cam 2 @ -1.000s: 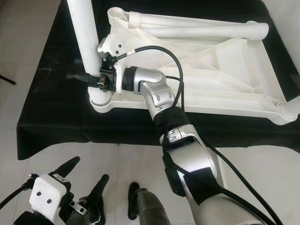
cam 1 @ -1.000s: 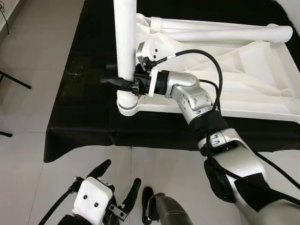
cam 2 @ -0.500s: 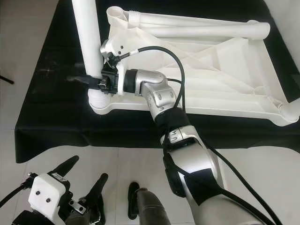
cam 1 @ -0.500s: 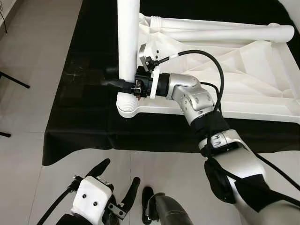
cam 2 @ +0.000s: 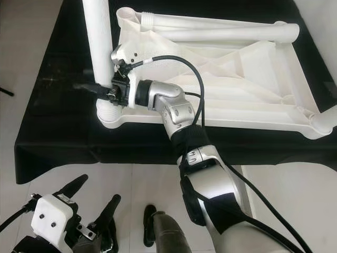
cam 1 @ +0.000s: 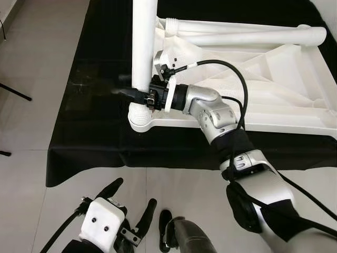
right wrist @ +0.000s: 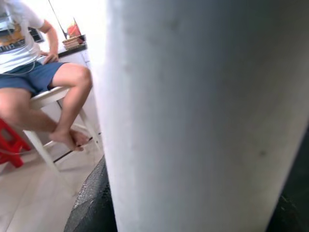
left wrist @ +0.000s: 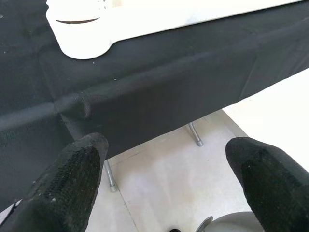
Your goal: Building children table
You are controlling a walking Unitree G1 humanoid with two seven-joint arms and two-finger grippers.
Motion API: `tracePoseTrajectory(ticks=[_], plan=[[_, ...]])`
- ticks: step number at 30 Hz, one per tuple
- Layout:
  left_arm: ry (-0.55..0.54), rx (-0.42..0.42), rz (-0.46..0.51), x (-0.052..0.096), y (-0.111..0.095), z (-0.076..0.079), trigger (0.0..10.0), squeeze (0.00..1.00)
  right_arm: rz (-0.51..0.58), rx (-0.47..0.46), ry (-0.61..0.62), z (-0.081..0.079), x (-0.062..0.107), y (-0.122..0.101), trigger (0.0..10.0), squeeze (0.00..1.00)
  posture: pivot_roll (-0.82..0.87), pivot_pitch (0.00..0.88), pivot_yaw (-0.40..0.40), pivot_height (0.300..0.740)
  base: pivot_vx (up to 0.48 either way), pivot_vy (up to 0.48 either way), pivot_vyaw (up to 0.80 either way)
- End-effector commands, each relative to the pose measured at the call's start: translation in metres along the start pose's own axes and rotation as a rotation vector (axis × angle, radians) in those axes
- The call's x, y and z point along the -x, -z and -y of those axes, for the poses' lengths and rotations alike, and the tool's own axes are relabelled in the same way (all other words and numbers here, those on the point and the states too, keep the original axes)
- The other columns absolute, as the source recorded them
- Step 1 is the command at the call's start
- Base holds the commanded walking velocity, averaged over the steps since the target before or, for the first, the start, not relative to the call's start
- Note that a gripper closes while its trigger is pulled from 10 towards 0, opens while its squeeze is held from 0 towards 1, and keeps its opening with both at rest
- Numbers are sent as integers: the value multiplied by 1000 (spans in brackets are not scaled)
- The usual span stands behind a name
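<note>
Left eye view: right gripper (cam 1: 138, 90) clamped round upright leg (cam 1: 144, 45), seated in tabletop's (cam 1: 274, 84) near-left corner socket (cam 1: 140, 118). Long axis vertical. Left gripper (cam 1: 131, 203) idle below, fingers apart.

Head stereo pair looks steeply down, sharing the black table (cam 1: 95, 132). Left wrist camera faces its front edge from slightly above. Right wrist camera sits against the white leg (right wrist: 203, 116).

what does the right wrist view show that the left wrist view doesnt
Right wrist view: the upright white table leg up close between the right hand's black fingers, and a person seated on a white stool. Left wrist view: the left hand's fingers spread above the floor, and the black tablecloth. Both show parts of the white table.
</note>
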State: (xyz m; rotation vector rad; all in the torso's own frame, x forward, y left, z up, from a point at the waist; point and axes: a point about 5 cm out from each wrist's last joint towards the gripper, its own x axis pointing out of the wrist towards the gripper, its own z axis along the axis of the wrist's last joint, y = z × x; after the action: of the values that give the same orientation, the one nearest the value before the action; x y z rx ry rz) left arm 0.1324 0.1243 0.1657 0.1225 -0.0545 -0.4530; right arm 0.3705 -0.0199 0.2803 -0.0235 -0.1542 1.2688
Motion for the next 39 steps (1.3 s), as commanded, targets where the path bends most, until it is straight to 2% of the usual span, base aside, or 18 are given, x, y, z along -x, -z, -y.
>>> tracePoseTrajectory(ticks=[1,12,15,18,21,24,29,30,39], plan=[[1,20,-29,2,4,2,10000,0,-113,-76,95,5,7,32,10000,0,-146,386,-109,740,0,0,0],[2,18,-32,3,5,1,10000,0,-100,-82,149,6,12,36,10000,0,-145,385,-105,740,0,0,0],[3,15,-33,3,6,0,10000,0,-57,-66,142,3,14,37,10000,0,-146,387,-105,740,0,0,0],[2,14,-34,3,6,0,10000,0,-8,-8,113,-1,14,32,10000,0,-143,388,-103,740,0,0,0],[2,13,-34,3,6,0,10000,0,2,8,104,-3,14,31,10000,0,-143,388,-103,740,0,0,0],[2,12,-36,4,6,-1,10000,0,-61,154,11,-15,14,36,10000,0,-141,390,-99,740,0,0,0],[5,12,-38,4,6,-1,10000,0,-99,232,-14,-20,14,37,10000,0,-140,389,-97,740,0,0,0],[6,12,-38,4,6,0,10000,0,-130,283,-29,-22,14,39,10000,0,-139,385,-97,740,0,0,0],[10,15,-36,3,6,1,10000,0,-182,327,-58,-25,16,41,10000,0,-147,380,-104,740,0,0,0]])
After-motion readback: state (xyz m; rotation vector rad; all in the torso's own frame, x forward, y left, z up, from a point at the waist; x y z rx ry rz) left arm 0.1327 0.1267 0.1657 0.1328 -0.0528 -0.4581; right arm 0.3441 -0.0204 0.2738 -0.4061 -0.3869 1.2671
